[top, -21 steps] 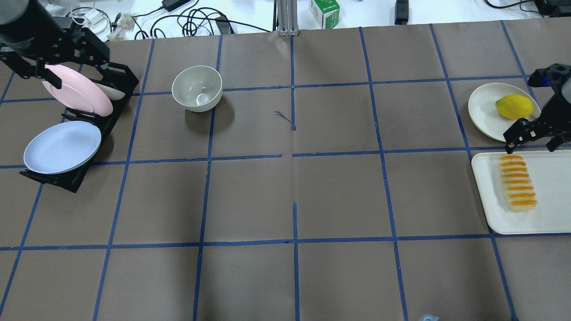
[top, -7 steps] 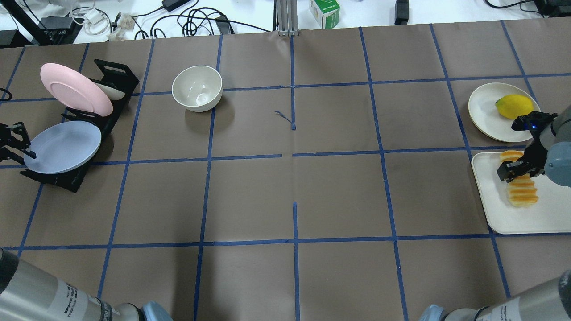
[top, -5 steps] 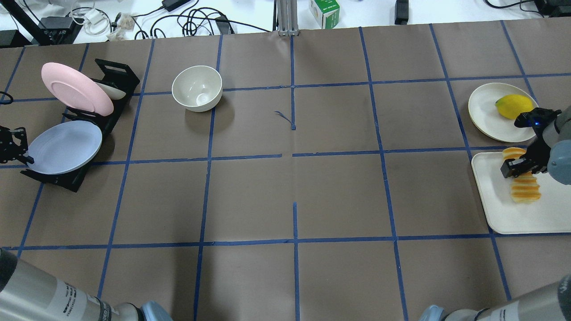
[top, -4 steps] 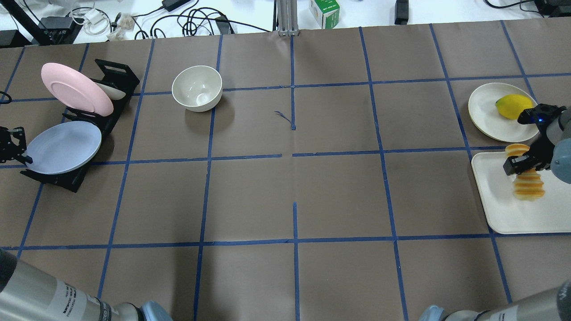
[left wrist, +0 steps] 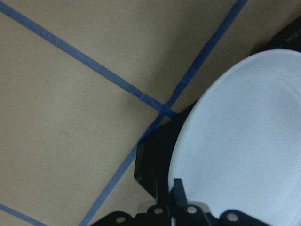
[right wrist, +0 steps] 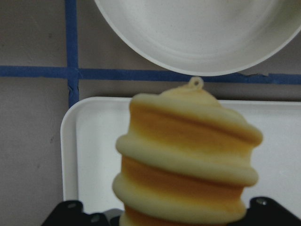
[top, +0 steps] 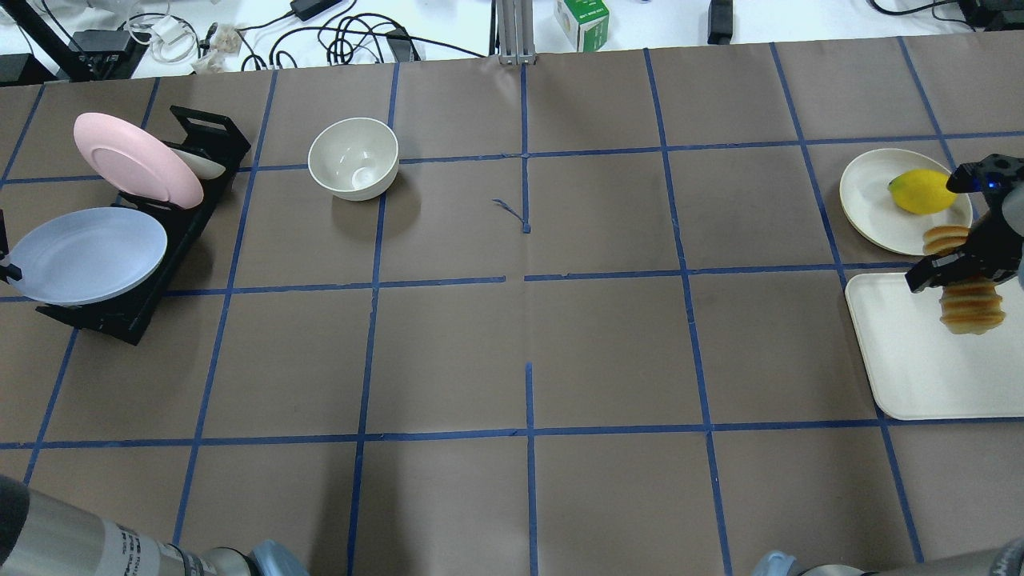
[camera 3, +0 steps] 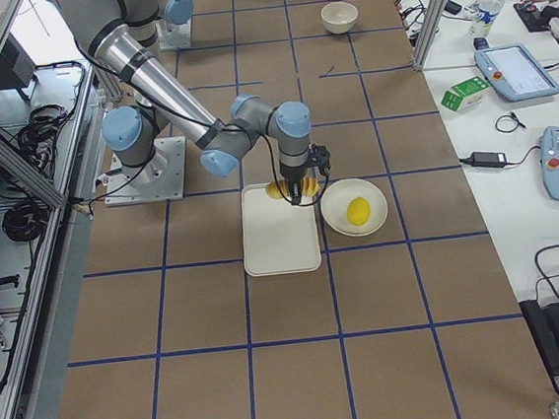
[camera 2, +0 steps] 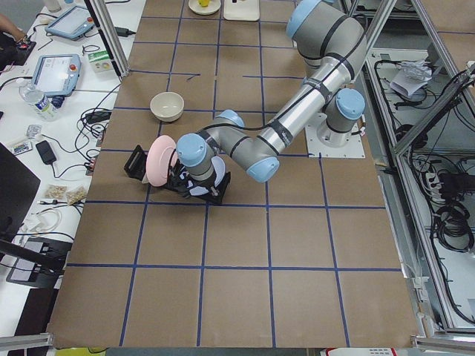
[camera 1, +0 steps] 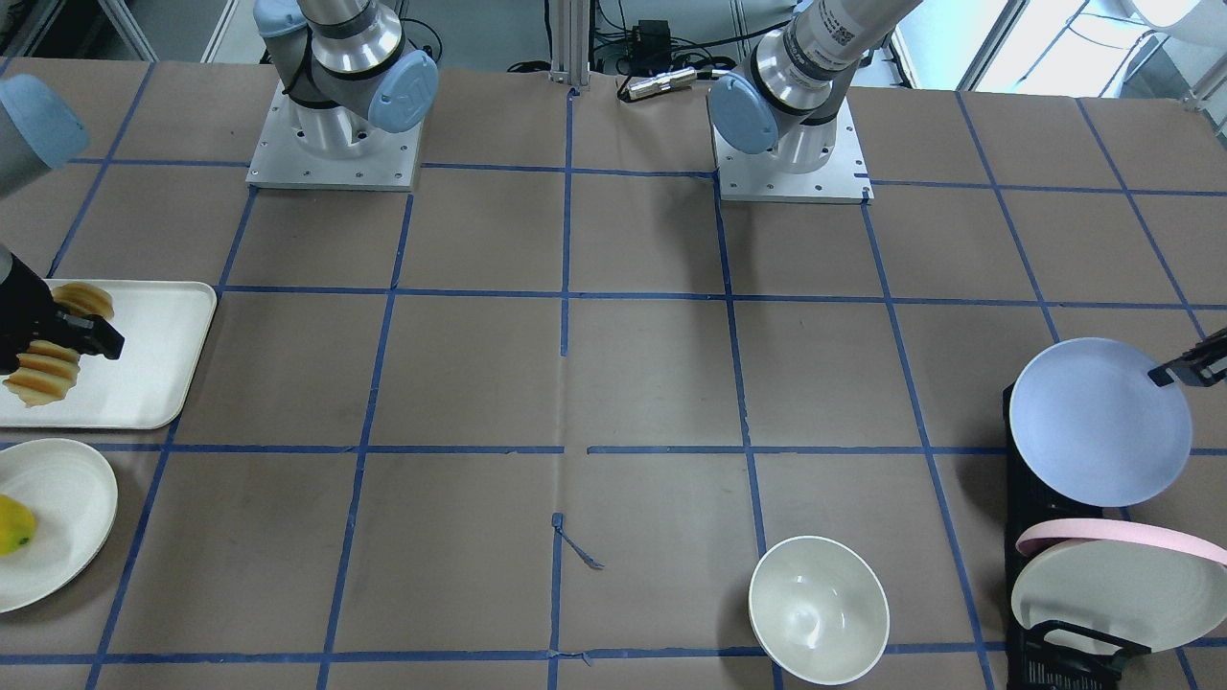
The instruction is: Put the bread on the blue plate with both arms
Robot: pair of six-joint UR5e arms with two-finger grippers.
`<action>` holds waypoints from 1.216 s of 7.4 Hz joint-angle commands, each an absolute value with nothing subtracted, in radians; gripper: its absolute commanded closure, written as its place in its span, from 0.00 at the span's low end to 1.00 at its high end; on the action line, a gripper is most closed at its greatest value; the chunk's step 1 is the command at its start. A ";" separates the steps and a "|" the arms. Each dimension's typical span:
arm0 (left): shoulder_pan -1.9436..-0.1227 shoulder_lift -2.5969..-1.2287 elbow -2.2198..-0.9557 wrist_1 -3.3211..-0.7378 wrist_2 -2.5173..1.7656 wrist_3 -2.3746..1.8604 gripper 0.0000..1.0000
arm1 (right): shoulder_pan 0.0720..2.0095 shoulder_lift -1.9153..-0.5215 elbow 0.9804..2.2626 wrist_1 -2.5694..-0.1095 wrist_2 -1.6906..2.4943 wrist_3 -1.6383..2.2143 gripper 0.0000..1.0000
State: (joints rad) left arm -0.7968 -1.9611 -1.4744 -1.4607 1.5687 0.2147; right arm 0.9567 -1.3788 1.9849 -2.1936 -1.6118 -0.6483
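Observation:
The bread [top: 972, 308] hangs above the white tray [top: 920, 376], gripped at its middle by my right gripper [top: 956, 274], which is shut on it. It fills the lower middle of the right wrist view [right wrist: 188, 160]. In the front view the bread [camera 1: 40, 376] is at the far left. The blue plate [top: 84, 254] is tilted above the front slot of the black rack [top: 188, 220]. My left gripper [top: 4, 268] is shut on its left rim. The left wrist view shows the plate [left wrist: 244, 141] with a finger over its edge.
A pink plate [top: 136, 158] stands in the rack behind the blue one. An off-white bowl [top: 353, 158] sits to the right of the rack. A cream plate [top: 876, 204] with a yellow fruit [top: 922, 190] lies just beyond the tray.
My right gripper came down on the bread, shut on it and lifted it off the tray. My left gripper took the blue plate's rim and drew the plate left and up in the rack.

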 commanded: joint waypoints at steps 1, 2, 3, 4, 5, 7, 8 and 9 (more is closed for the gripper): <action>-0.860 -1.855 -1.511 -1.642 1.556 0.289 1.00 | 1.001 -1.397 1.855 -1.997 -1.609 -0.586 1.00; -0.955 -1.812 -1.537 -1.646 1.528 0.293 1.00 | 1.056 -1.411 1.783 -1.917 -1.614 -0.530 1.00; -1.070 -1.780 -1.586 -1.635 1.450 0.273 1.00 | 1.128 -1.419 1.699 -1.791 -1.621 -0.431 1.00; -1.160 -1.749 -1.627 -1.588 1.433 0.261 1.00 | 1.202 -1.428 1.616 -1.679 -1.618 -0.314 1.00; -1.239 -1.724 -1.662 -1.504 1.410 0.250 1.00 | 1.289 -1.428 1.556 -1.610 -1.612 -0.216 1.00; -1.404 -1.759 -1.756 -1.246 1.352 0.203 1.00 | 1.444 -1.424 1.528 -1.565 -1.567 -0.108 1.00; -1.478 -1.796 -1.807 -1.089 1.259 0.165 1.00 | 1.475 -1.417 1.543 -1.568 -1.519 -0.082 1.00; -1.520 -1.857 -1.842 -1.006 1.237 0.149 1.00 | 1.476 -1.393 1.548 -1.572 -1.481 -0.086 1.00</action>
